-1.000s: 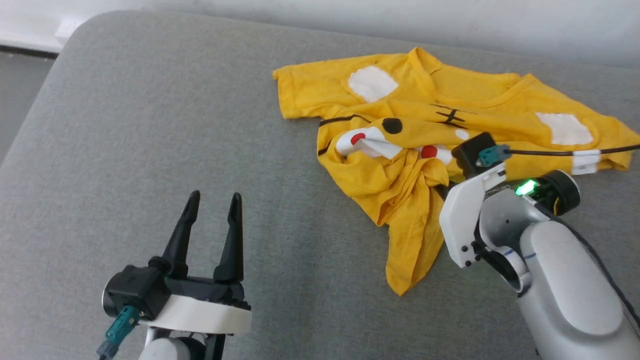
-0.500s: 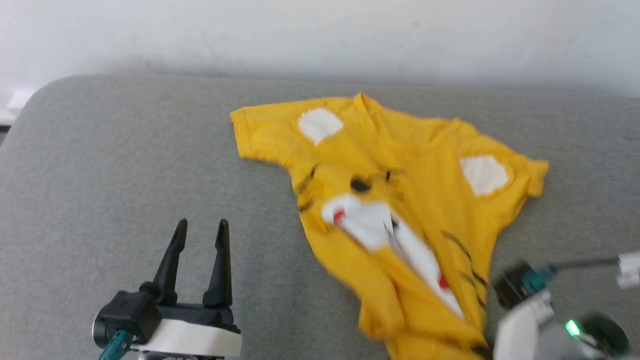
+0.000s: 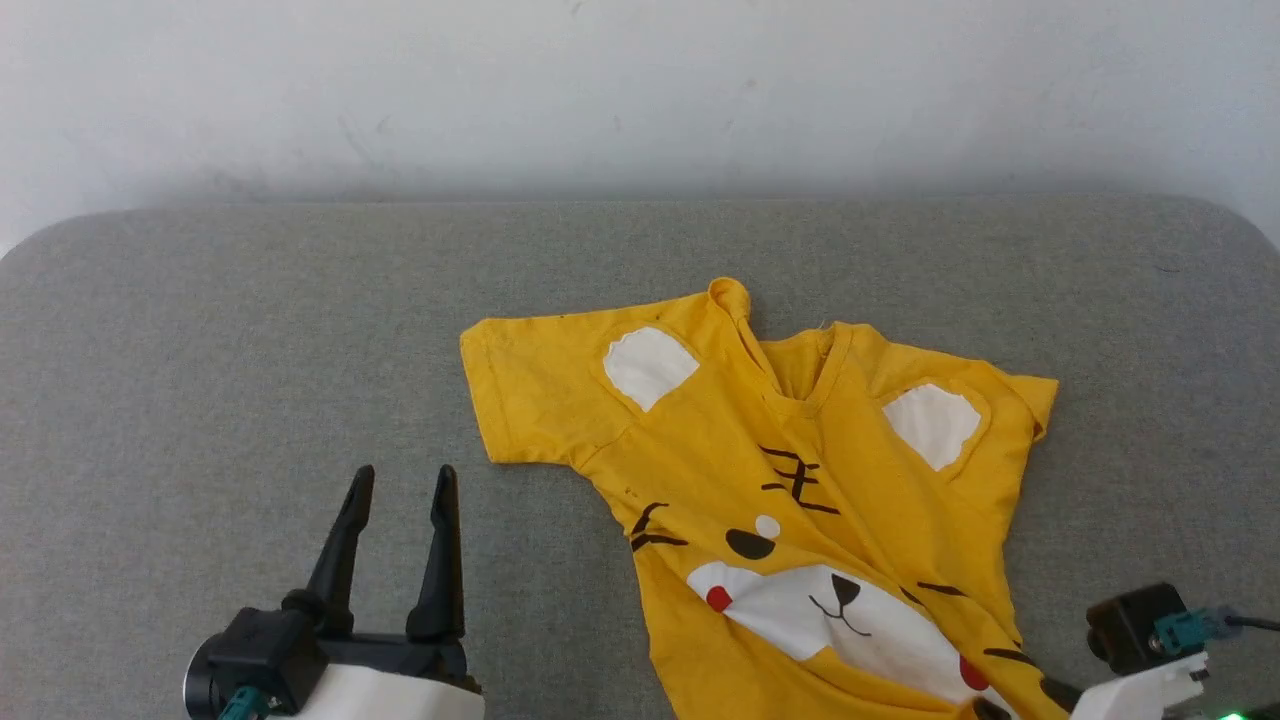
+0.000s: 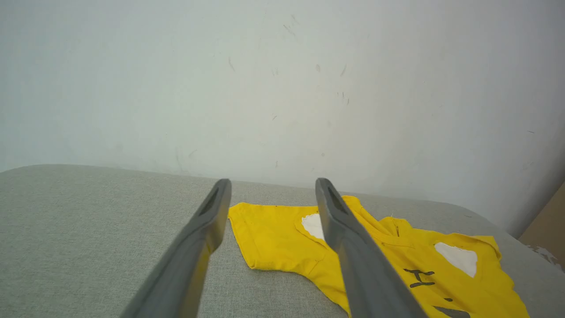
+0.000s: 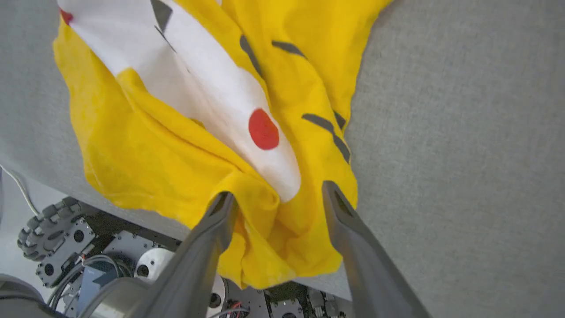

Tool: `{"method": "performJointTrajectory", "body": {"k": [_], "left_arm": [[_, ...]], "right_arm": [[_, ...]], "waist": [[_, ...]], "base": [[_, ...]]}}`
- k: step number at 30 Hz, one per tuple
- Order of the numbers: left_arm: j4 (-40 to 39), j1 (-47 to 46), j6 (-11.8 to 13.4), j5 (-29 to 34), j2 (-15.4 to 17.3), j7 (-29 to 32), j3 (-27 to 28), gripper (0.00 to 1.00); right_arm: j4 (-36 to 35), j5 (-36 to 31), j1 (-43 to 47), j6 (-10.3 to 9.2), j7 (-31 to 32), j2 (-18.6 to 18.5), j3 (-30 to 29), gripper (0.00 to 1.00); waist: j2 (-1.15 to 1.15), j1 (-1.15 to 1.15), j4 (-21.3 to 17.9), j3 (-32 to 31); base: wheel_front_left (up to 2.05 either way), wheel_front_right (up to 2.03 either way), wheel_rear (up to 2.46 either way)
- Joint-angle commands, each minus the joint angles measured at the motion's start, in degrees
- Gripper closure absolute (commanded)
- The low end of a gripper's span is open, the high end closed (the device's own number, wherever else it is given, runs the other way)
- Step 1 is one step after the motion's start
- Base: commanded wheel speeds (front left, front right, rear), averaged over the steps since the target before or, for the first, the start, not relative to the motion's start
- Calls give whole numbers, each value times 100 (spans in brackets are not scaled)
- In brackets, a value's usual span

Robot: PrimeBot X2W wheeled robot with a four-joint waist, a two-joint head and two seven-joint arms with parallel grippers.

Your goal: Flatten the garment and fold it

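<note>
The garment (image 3: pixel 800 470), a bright yellow T-shirt with a cartoon face, lies face up and mostly spread on the grey padded table (image 3: pixel 250 330). Its collar points to the wall and its hem hangs over the front edge. In the right wrist view my right gripper (image 5: pixel 277 192) stands open at that edge. The bunched hem of the garment (image 5: pixel 154 145) sits loosely between the fingers. My right wrist block (image 3: pixel 1135 625) shows at the lower right of the head view. My left gripper (image 3: pixel 404 475) hovers open and empty left of the shirt. It points at the garment's (image 4: pixel 273 238) left sleeve past the left gripper (image 4: pixel 272 183).
A white wall (image 3: pixel 640 90) runs behind the table. Below the table's front edge the robot's wheeled base (image 5: pixel 57 238) shows. A brown cardboard piece (image 4: pixel 547 225) stands at the far right. Bare grey padding lies left of the shirt.
The head view has swung up and right. The garment has gone from a crumpled heap to lying spread, drawn toward the front edge by my right arm. My left gripper stays open.
</note>
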Motion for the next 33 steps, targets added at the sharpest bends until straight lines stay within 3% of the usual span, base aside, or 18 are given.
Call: {"method": "performJointTrajectory", "body": {"k": [1, 7, 12, 15, 19, 25, 28, 33], "left_arm": [[-21, 18, -10, 66, 1, -27, 3, 0], [-72, 22, -20, 97, 30, -27, 10, 0], [-239, 19, -14, 98, 25, -27, 64, 0], [-358, 55, -7, 214, 22, -27, 98, 0], [-397, 169, 8, 393, 16, -27, 105, 0], [-337, 141, 71, 485, 9, -27, 148, 0], [-92, -112, 12, 588, 159, 7, 123, 0], [329, -1035, -136, 590, 491, 744, 73, 0]], "right_arm": [[10, -22, -152, -4, -151, 62, 15, 0], [-31, -322, -639, -4, -1609, 542, -363, 0], [-65, -1148, -855, -4, -3402, 1121, -977, 0], [71, -1558, -808, -4, -4450, 1248, -1158, 0], [630, -1505, -634, -4, -5513, 1260, -1299, 0], [1250, -1342, -639, -4, -6141, 1262, -1260, 0], [1365, -1340, -789, -4, -6255, 1262, -1258, 0], [1390, -1443, -1022, -4, -6349, 1262, -1217, 0]], "waist": [[0, 1, -15, -8], [0, 1, -37, -5], [0, 1, -38, 51], [0, 1, -55, 91], [0, 1, -77, 126], [0, 1, -156, 241], [0, 1, -186, 373], [0, 1, -213, 709]], "base": [[0, 0, 0], [0, 0, 0], [0, 0, 0], [0, 0, 0], [0, 0, 0], [0, 0, 0], [0, 0, 0], [0, 0, 0]]}}
